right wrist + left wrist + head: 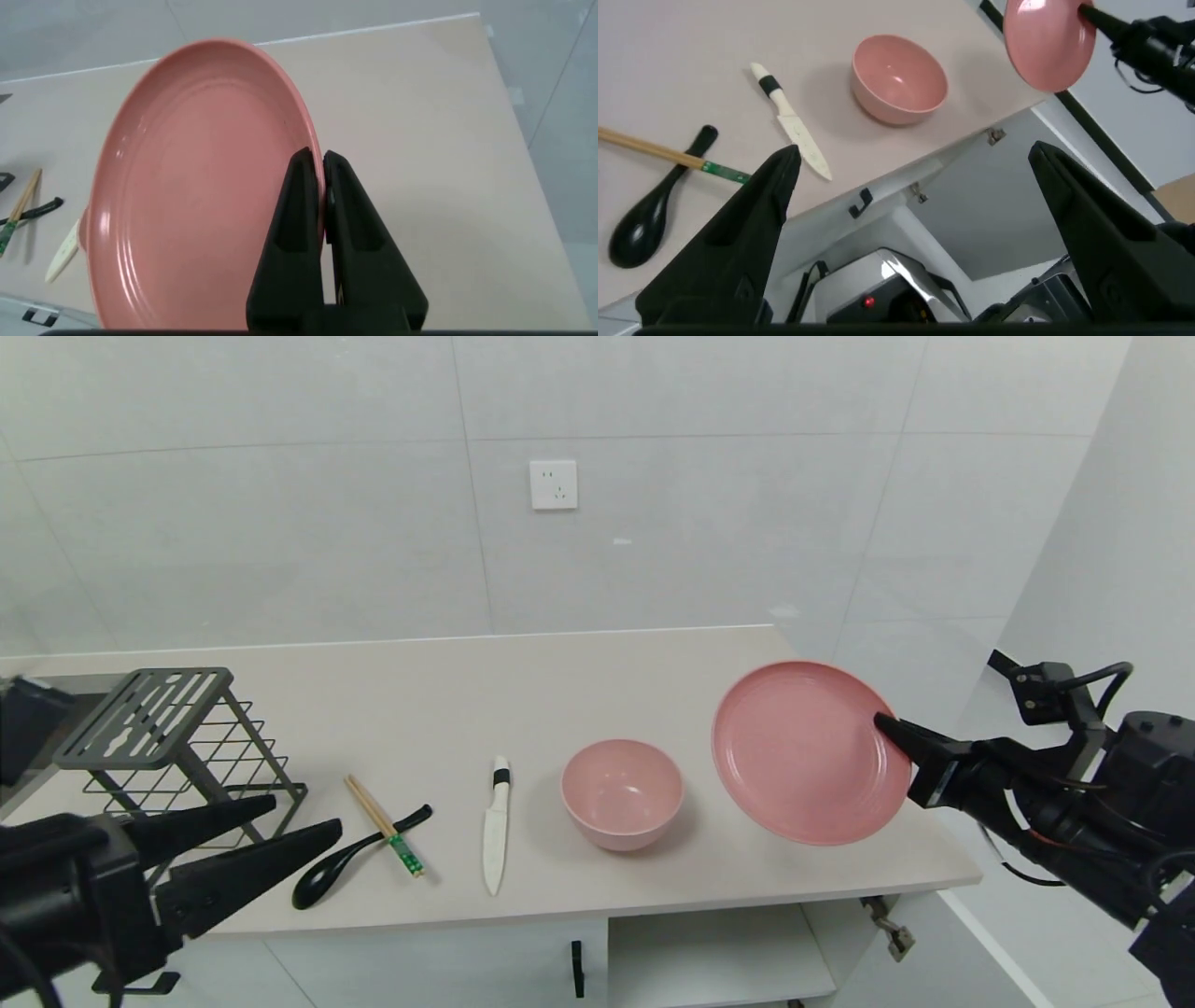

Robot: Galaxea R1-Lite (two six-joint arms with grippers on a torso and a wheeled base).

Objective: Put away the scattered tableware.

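My right gripper [887,723] is shut on the right rim of a pink plate [803,751], holding it tilted above the counter's right end; its black fingers [322,187] pinch the plate [187,187] edge. A pink bowl [622,791] sits upright on the counter left of the plate. Further left lie a white knife [496,823], a pair of chopsticks [383,824] and a black spoon [341,863]. My left gripper [299,826] hangs open near the counter's front left corner, just left of the spoon. From the left wrist I see the bowl [898,77], knife [789,119] and spoon [649,219].
A dark wire rack [177,737] stands at the counter's left end behind my left gripper. The beige counter [523,691] ends just right of the plate, with a tiled wall behind. An open cabinet shelf [719,957] lies below the front edge.
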